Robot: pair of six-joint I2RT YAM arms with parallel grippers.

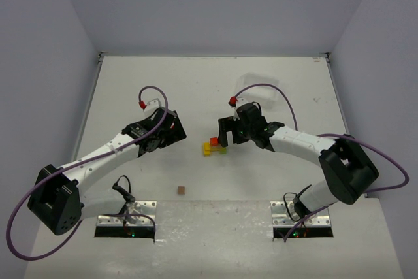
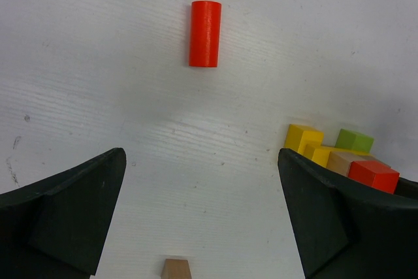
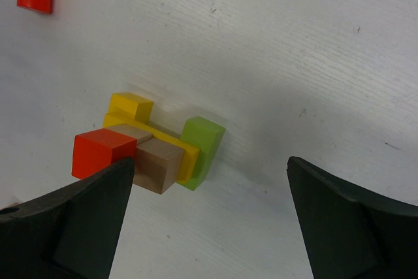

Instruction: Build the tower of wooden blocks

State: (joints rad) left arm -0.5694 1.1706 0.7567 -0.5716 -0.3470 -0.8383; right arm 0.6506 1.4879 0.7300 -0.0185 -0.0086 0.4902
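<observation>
The left gripper (image 2: 202, 227) stands wide open and holds nothing, its black fingers (image 2: 65, 220) clear of every block. A red wooden cylinder (image 2: 205, 34) lies on its side on the white table (image 2: 196, 135) ahead of it, apart from everything else. A small plain brown wooden cube (image 1: 181, 190) sits alone toward the table's near edge.

The right gripper (image 3: 209, 227) is spread just as wide and is also empty. The wood block tower (image 3: 153, 148), a low stack of small painted blocks, stands on the table between the two grippers. It has yellow pieces (image 3: 130, 106) and a green block (image 3: 204, 145) at the base, with a plain brown block (image 3: 160, 164) and a red cube (image 3: 101, 151) above. One finger of the right gripper is just beside the red cube; I cannot tell whether they touch.
</observation>
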